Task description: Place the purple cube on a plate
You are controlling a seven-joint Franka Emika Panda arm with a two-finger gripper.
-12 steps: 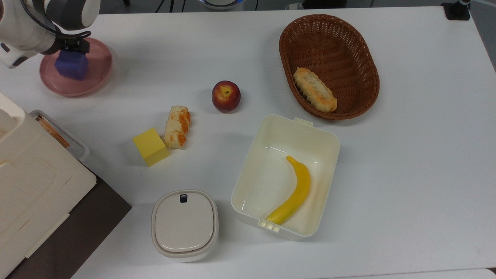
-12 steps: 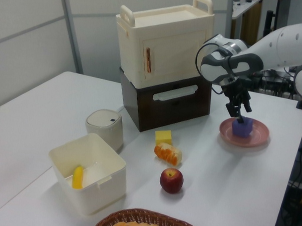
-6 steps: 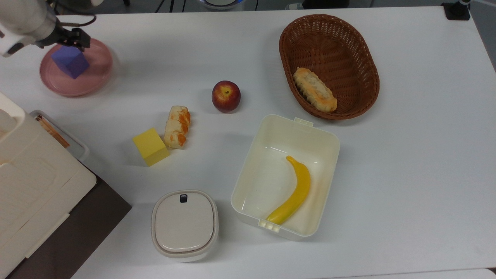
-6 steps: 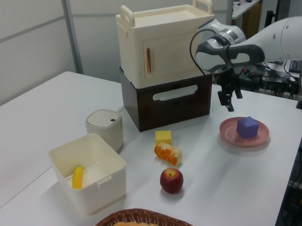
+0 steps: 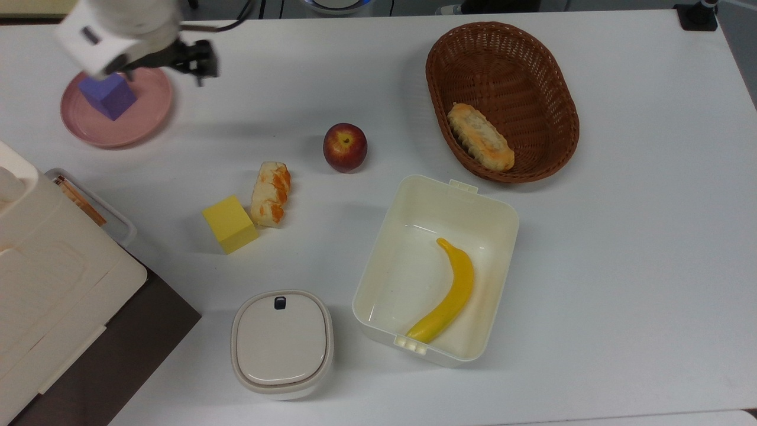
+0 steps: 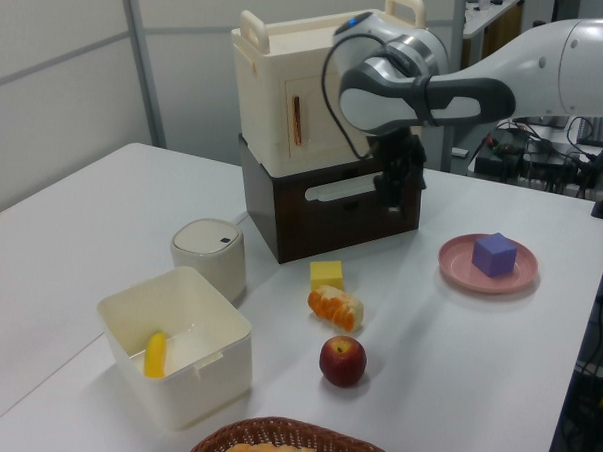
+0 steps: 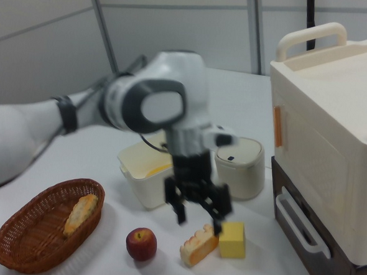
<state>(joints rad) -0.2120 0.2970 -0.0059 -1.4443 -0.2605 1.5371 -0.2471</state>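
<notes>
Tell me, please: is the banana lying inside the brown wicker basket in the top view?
No, the banana lies in the open cream box, while the brown wicker basket holds a piece of bread.

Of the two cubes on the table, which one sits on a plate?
The purple cube sits on the pink plate. The yellow cube rests directly on the white table, beside the orange-striped bread.

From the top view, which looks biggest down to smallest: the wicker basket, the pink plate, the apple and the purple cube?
1. Wicker basket, clearly the largest.
2. Pink plate.
3. Apple and purple cube: these look about alike; the arm hides part of the cube, so I would not rank them.
</notes>
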